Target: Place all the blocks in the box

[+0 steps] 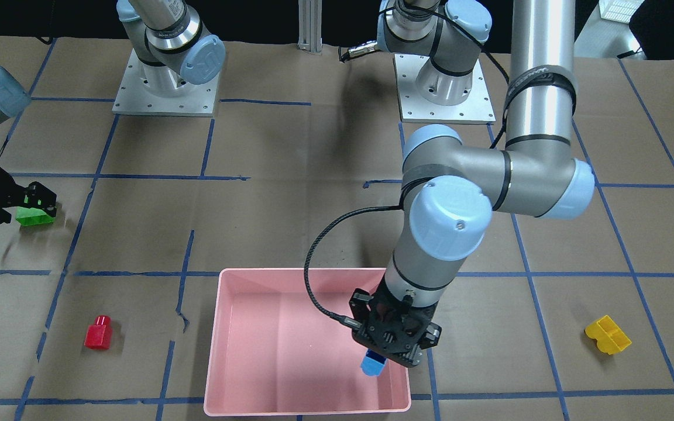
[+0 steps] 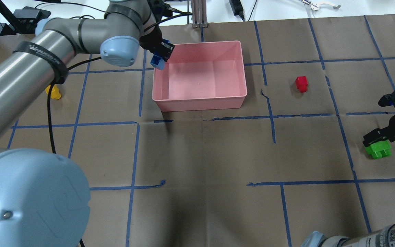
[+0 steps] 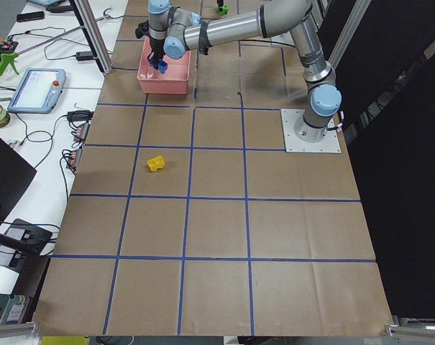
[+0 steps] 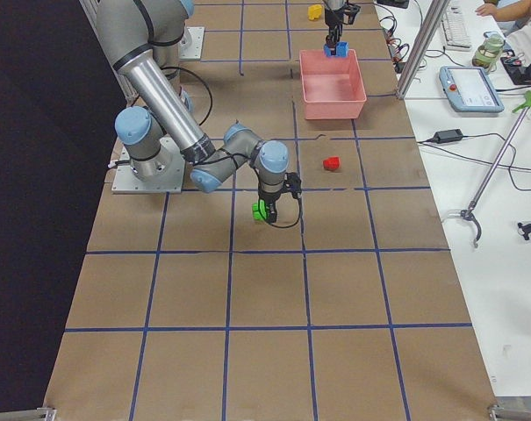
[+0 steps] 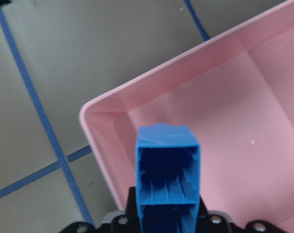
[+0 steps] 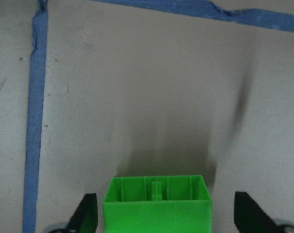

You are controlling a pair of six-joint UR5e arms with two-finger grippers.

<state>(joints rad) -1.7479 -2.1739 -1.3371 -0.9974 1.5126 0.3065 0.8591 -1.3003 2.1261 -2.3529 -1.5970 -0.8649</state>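
Observation:
My left gripper [image 1: 379, 351] is opening around the long blue block [image 1: 373, 363] and lets it go upright just above one corner of the pink box [image 1: 308, 272]. The left wrist view shows the blue block [image 5: 168, 170] over the box's rim [image 5: 112, 109]. My right gripper [image 2: 378, 120] is open, low at the table, with the green block [image 2: 377, 150] between its fingers. In the right wrist view the green block [image 6: 158, 201] is close to one finger and apart from the other. The red block [image 2: 301, 83] and the yellow block [image 2: 53, 92] lie on the table outside the box.
Brown paper with blue tape lines covers the table. The two arm bases [image 1: 166, 88] [image 1: 443, 88] stand on metal plates at the robot's side. The left arm's elbow [image 1: 489, 181] hangs over the table beside the box. The box holds nothing.

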